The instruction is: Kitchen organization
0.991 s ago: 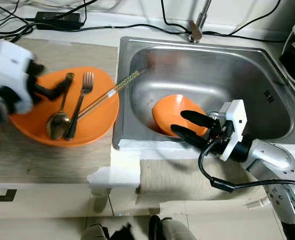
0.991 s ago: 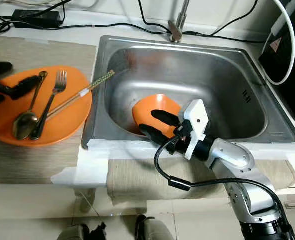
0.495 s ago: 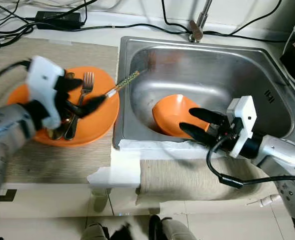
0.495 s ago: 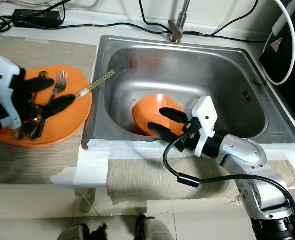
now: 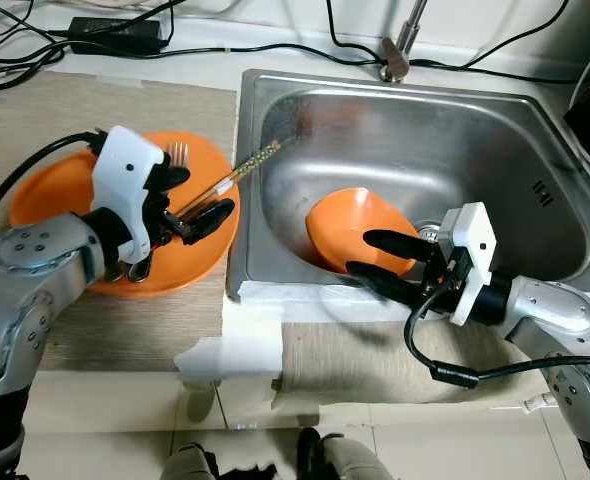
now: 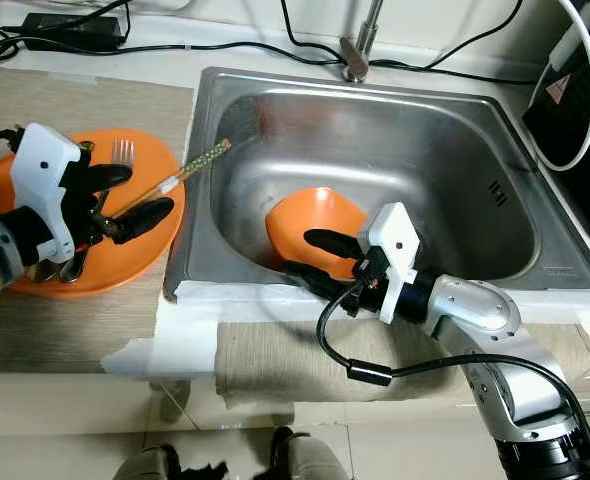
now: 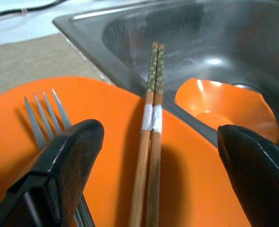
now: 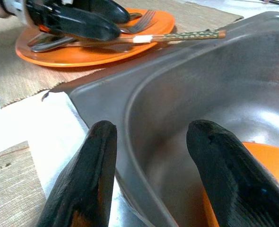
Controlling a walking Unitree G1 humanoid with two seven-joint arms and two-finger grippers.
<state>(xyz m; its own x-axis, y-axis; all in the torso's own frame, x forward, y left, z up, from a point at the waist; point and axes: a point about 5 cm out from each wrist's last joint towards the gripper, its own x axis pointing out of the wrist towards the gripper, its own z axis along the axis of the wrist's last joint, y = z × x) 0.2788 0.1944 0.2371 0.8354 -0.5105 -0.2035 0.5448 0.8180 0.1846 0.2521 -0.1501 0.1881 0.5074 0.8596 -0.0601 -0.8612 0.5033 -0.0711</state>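
Your left gripper (image 5: 190, 200) hangs wide open, holding nothing, straddling the chopsticks (image 5: 237, 176) on the orange plate (image 5: 55, 190); a fork (image 5: 177, 154) lies just left of them. The chopstick tips overhang the sink (image 5: 535, 120) rim. Your right gripper (image 5: 380, 265), also open and empty, spans the near sink wall beside the orange bowl (image 5: 345, 215) inside. Cables (image 5: 275, 50) cross the far surface.

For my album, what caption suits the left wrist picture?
Open left gripper poised over chopsticks beside a fork on an orange plate.
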